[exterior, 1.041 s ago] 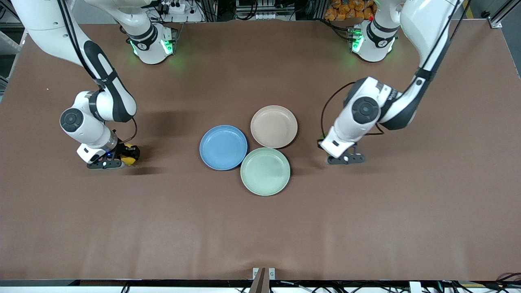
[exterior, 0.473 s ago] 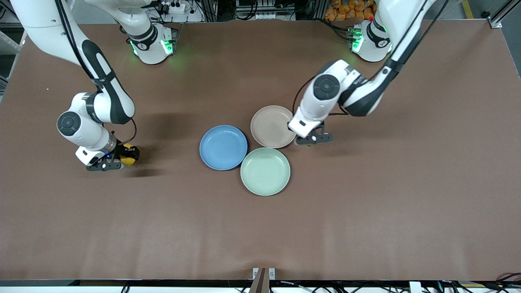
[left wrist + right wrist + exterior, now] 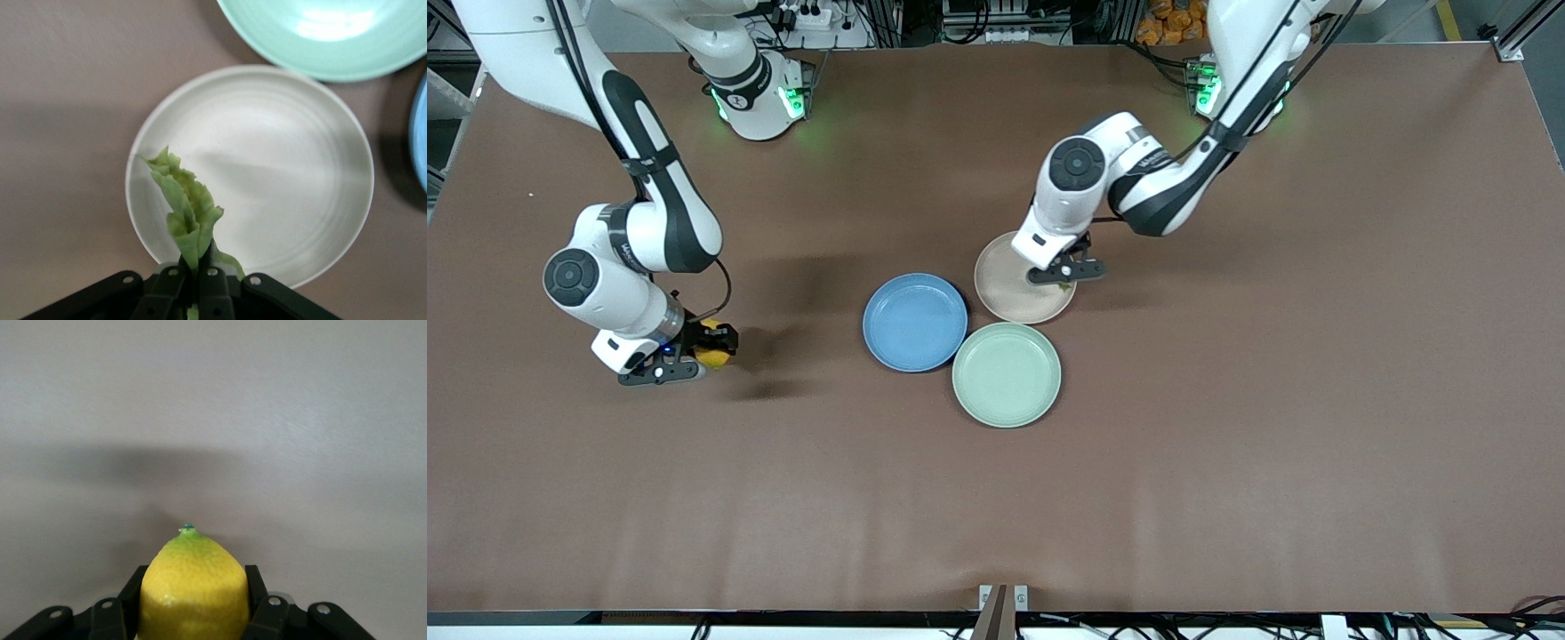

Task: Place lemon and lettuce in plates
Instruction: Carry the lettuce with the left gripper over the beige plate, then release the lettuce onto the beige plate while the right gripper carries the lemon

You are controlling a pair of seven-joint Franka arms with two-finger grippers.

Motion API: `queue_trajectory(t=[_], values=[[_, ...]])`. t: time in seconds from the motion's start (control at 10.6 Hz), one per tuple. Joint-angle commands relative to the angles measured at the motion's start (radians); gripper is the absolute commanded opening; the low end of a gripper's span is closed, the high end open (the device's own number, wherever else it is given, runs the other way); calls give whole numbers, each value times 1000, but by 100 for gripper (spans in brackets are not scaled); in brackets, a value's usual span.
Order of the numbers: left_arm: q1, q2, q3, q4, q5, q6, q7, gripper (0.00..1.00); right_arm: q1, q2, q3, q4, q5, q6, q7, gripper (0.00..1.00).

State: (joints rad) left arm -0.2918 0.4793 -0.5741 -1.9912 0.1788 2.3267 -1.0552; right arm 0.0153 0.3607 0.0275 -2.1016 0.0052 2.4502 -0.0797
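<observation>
L gripper (image 3: 1064,274) pinching lettuce (image 3: 185,208) over beige plate (image 3: 1009,293) edge, leaf axis pointing inward so prob needs a bit more travel; R gripper (image 3: 685,351) clamped on lemon (image 3: 193,590), well apart from blue plate (image 3: 914,322).

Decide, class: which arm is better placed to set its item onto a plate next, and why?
The left. Its tool holds the lettuce right over the beige plate. The right tool, gripping the lemon, is over bare table toward the right arm's end, well off the blue plate.
</observation>
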Motion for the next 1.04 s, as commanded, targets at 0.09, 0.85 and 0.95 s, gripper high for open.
queue_trajectory(t=[0.09, 0.85, 0.95], values=[[-26, 48, 3, 41, 30, 13, -61, 0, 14, -17, 84, 67, 15, -97, 154, 40], [16, 35, 34, 80, 33, 5, -43, 100, 294, -6, 91, 87, 12, -99, 584, 41], [17, 36, 68, 115, 34, 5, -26, 100, 319, -3, 91, 87, 12, -94, 619, 41]])
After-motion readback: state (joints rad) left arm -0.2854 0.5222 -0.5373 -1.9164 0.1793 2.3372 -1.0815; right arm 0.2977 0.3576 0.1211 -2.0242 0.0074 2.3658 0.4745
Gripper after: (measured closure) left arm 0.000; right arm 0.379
